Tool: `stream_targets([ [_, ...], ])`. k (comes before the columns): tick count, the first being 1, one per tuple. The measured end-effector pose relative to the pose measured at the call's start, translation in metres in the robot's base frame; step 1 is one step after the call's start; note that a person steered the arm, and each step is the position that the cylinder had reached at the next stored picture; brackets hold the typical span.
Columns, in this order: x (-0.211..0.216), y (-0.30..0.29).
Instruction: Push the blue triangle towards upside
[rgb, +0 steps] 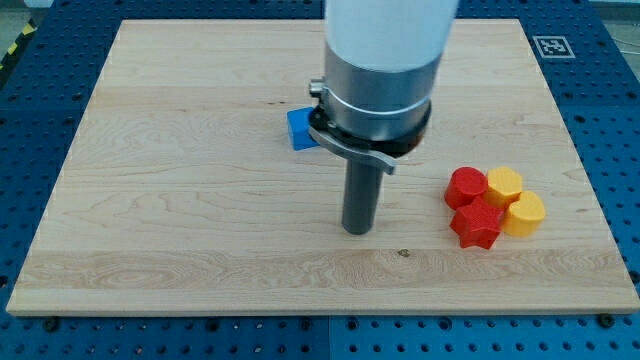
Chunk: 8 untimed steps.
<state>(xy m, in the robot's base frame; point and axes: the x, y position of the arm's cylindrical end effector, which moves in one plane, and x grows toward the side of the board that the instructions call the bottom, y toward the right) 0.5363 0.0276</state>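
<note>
Single view only, I look down at a slant from the counter's (200, 250) near edge, close, whole board framed, my arm's body cropped at the view's top.

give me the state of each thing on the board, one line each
my tip: down on the wooden board, touching no block
blue triangle block: partly hidden behind the arm, toward the view's top-left of my tip
red blocks: clustered at the view's right
yellow blocks: huddled against the red ones
</note>
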Motion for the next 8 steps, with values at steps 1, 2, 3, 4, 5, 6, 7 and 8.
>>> stream_targets([
  [1,-0.013,-0.004],
  [2,-0.029,-0.004],
  [3,-0.050,-0.004],
  [4,-0.062,-0.004],
  [5,-0.078,-0.004],
  [6,-0.092,-0.004],
  [7,-0.105,-0.010],
  [8,-0.119,-0.015],
])
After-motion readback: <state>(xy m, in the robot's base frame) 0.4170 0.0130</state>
